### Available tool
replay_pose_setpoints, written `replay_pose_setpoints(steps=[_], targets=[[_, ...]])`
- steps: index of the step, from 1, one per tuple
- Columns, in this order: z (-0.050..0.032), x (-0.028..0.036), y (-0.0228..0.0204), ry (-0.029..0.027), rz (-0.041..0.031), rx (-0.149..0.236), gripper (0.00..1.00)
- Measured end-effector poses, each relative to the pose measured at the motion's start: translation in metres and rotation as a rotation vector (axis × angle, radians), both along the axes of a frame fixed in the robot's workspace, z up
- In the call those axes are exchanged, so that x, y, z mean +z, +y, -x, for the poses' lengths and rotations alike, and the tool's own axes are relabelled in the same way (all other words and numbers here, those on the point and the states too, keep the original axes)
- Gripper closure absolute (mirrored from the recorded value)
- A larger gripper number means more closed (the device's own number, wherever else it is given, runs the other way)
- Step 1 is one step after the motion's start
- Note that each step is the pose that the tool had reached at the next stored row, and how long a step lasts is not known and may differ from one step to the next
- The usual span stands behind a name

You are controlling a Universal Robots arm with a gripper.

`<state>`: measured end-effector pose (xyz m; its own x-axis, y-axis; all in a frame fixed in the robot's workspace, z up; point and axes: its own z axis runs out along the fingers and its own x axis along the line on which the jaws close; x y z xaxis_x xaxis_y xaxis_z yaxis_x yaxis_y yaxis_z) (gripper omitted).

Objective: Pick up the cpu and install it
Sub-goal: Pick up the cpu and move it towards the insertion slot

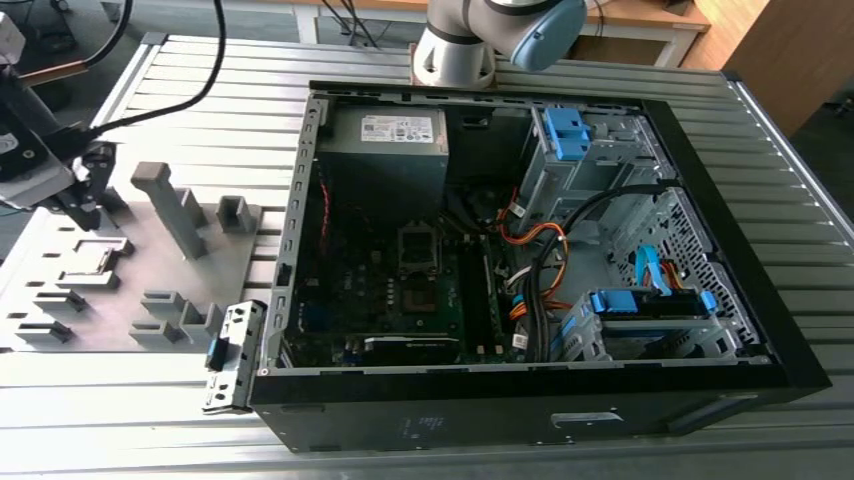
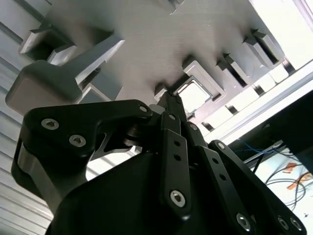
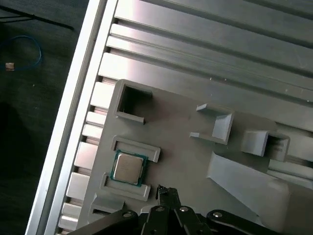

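Observation:
The cpu [image 3: 128,168] is a small silvery square with a green rim. It lies flat in a framed nest of the grey fixture plate [image 3: 181,147], seen in both wrist views, the cpu [image 2: 192,94] pale in the second. My gripper [image 3: 167,192] hovers just beside that nest, apart from the chip, fingers pressed together with nothing between them. In the second wrist view the gripper [image 2: 168,99] tapers to one narrow tip next to the nest. In the exterior view the gripper [image 1: 88,205] hangs over the plate at the far left, above the cpu [image 1: 94,258]. The black socket frame [image 1: 418,249] sits on the motherboard.
The open computer case [image 1: 534,385] stands to the exterior view's right of the fixture plate [image 1: 80,320], with cables, blue drive bays [image 1: 567,135] and a power supply [image 1: 384,135] inside. Upright grey fixture blocks [image 1: 171,205] rise near the gripper. The slatted metal table [image 1: 214,120] carries everything.

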<state>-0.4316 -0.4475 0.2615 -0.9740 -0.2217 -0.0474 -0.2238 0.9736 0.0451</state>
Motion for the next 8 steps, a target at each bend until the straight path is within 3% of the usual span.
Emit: replay_pose_setpoints(steps=[6, 8], targets=[[0.0000, -0.0003, 0.0000, 0.0000, 0.0000, -0.109, 0.89], [0.0006, -0.0004, 0.0000, 0.0001, 0.0000, -0.125, 0.89]])
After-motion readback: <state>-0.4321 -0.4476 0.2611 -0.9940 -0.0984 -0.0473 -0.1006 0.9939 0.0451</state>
